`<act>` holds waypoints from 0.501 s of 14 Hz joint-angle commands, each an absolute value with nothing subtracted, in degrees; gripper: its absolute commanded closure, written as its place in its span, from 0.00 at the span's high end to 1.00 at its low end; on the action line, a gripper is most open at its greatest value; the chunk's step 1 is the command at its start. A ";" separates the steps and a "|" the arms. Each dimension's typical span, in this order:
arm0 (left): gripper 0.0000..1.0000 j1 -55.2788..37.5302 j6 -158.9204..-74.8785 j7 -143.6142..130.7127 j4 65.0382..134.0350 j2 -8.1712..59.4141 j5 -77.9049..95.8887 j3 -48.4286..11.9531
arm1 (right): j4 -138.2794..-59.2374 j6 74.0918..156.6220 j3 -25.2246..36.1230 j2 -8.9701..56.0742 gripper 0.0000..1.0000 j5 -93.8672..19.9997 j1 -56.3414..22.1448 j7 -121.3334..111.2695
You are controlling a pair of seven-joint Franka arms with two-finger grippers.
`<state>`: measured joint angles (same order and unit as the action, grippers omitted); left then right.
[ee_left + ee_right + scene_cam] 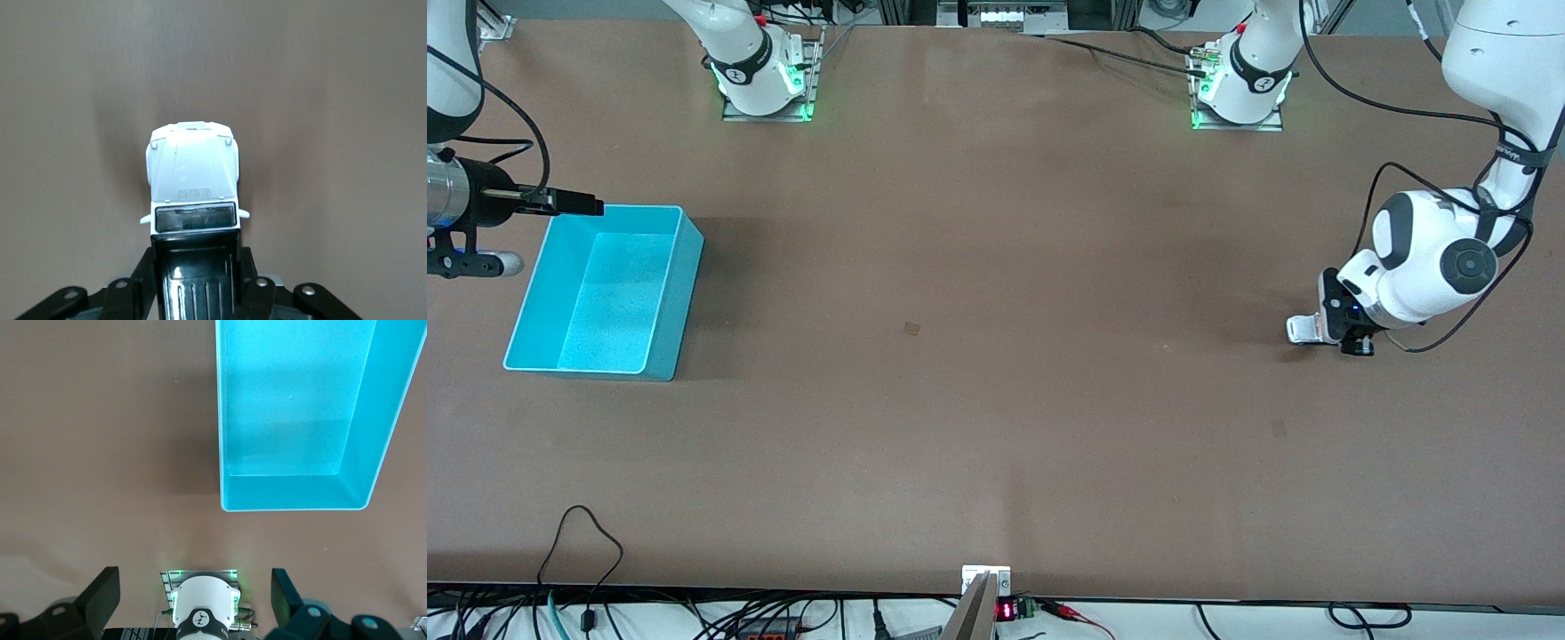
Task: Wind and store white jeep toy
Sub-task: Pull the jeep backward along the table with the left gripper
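The white jeep toy [1302, 330] is down at the table surface near the left arm's end; I cannot tell whether its wheels touch. My left gripper [1327, 324] is shut on it. In the left wrist view the jeep [193, 173] has its white hood pointing away, and the fingers [141, 280] press on both sides of its black ribbed roof. My right gripper [574, 204] points mostly down over the rim of the cyan bin [605, 289] at the right arm's end. In the right wrist view it [193, 597] is open and empty, and the bin [300, 420] is empty.
The arm bases [765, 76] [1240, 84] stand on the table edge farthest from the front camera. Cables and a small display [1005, 611] lie along the edge nearest that camera. Brown tabletop [996, 356] lies between the bin and the jeep.
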<state>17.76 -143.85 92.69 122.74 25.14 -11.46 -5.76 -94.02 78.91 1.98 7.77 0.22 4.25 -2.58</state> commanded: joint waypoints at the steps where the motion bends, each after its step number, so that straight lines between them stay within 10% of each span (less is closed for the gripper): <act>1: 0.17 20.04 -144.32 92.81 122.96 28.92 -13.18 -5.98 | -93.60 78.05 1.67 7.73 1.00 -0.18 4.31 -2.99; 7: 0.17 21.44 -144.32 92.99 122.26 29.18 -13.27 -5.98 | -93.52 78.05 1.67 7.73 1.00 -0.18 4.31 -2.90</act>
